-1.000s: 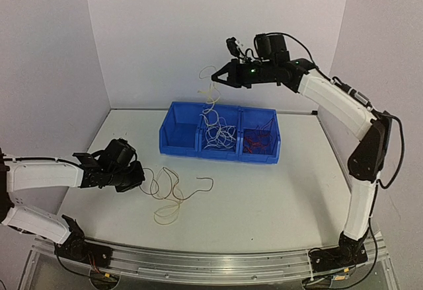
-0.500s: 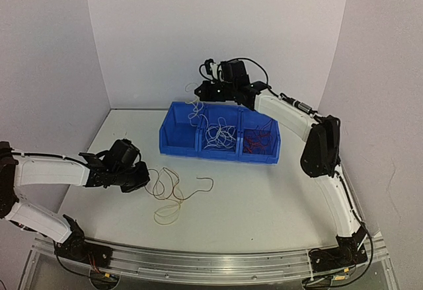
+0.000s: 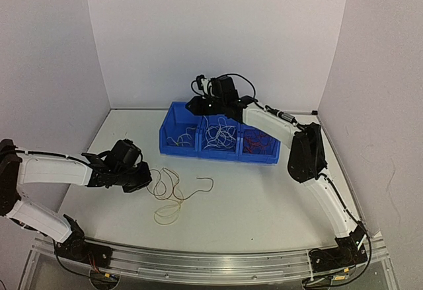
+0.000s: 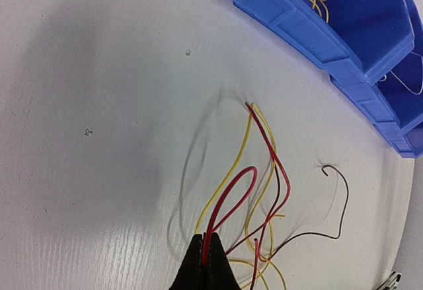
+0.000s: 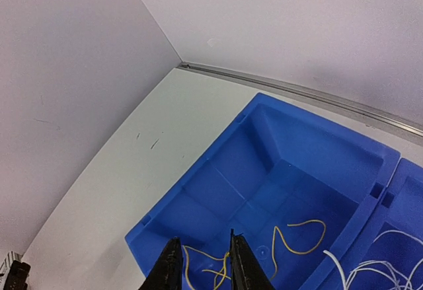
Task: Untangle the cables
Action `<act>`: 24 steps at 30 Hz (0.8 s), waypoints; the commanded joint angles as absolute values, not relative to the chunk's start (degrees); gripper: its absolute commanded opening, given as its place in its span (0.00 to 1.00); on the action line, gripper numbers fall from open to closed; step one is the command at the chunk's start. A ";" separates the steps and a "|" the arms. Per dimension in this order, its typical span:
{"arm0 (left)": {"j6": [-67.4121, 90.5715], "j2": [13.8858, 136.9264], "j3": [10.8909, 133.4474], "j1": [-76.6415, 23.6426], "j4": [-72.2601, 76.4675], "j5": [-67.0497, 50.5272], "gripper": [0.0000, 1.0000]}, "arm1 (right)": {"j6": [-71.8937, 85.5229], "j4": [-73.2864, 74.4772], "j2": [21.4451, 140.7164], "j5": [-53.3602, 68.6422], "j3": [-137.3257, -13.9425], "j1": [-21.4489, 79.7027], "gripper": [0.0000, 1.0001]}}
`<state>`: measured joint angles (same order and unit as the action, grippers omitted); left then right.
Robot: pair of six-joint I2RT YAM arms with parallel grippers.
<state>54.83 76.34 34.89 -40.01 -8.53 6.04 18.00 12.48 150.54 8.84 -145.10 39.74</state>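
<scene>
A loose tangle of red, yellow and dark brown cables (image 3: 168, 191) lies on the table at the front left. My left gripper (image 3: 137, 179) is beside it, shut on a red cable loop (image 4: 231, 197) at its fingertips (image 4: 206, 255). A yellow cable (image 4: 232, 164) and a dark brown cable (image 4: 338, 201) curl next to the red loop. My right gripper (image 5: 203, 263) is open and empty, hovering over the left compartment of the blue bin (image 5: 218, 178). Yellow cable pieces (image 5: 301, 237) lie on that compartment's floor, also seen from the top (image 3: 177, 136).
The blue bin (image 3: 173, 150) has three compartments at the back middle: white cables (image 3: 220, 134) fill the middle one, red cables (image 3: 256, 143) the right one. The white cables show at the right wrist view's edge (image 5: 377, 257). Walls close the table at the back and sides.
My right gripper moved left and down from above the middle compartment to over the left one. The cable that hung from it now lies in that compartment. My left arm barely moved.
</scene>
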 commanded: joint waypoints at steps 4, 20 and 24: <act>54.32 77.27 37.42 -39.90 -7.69 6.13 0.00 | 14.20 12.68 142.33 14.08 -140.80 40.68 0.36; 56.05 73.85 36.25 -39.91 -10.43 8.50 0.00 | 19.32 20.35 110.95 6.42 -90.05 56.24 0.73; 56.27 72.75 35.96 -39.90 -10.94 8.82 0.00 | 21.98 24.49 116.30 -0.76 -93.18 62.75 0.73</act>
